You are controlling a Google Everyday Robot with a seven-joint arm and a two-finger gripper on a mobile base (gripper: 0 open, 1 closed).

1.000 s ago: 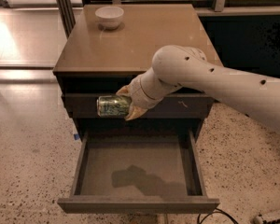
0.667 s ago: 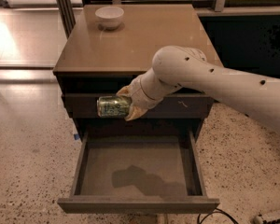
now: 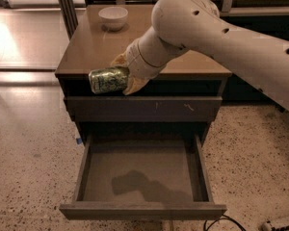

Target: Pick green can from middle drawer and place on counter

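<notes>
Starting at the left, the speckled floor [image 3: 24, 177] runs up to the dark cabinet [image 3: 70, 114], and a white bowl [image 3: 113, 17] stands upright near the far left corner of the tabletop [image 3: 91, 42], well apart from everything else. Just right of the cabinet's left front corner is the green can [image 3: 108, 80], lying on its side in the air (not resting in any drawer). It shows across the thin front edge of the tabletop and the dark gap under it. Whether it touches that edge cannot be told. Its long axis runs nearly level, left to right across the view, with the left end dipping slightly. The free, silvery end points left toward the cabinet's corner, and the other end points right into the jaws.

The jaws are closed on that right end of the can. One yellowish finger sits above it and the other [image 3: 134, 84] below, at the front edge of the tabletop, left of its middle. Behind them the pale arm [image 3: 216, 37] rises over the tabletop and leaves the view to the right. Below the can is a shut drawer front [image 3: 144, 109] with small pale marks. Lower down, the middle drawer [image 3: 140, 172] is pulled fully out, its flat grey inside showing only a dark shadow. A black cable [image 3: 221, 221] lies on the floor at the lower right.
</notes>
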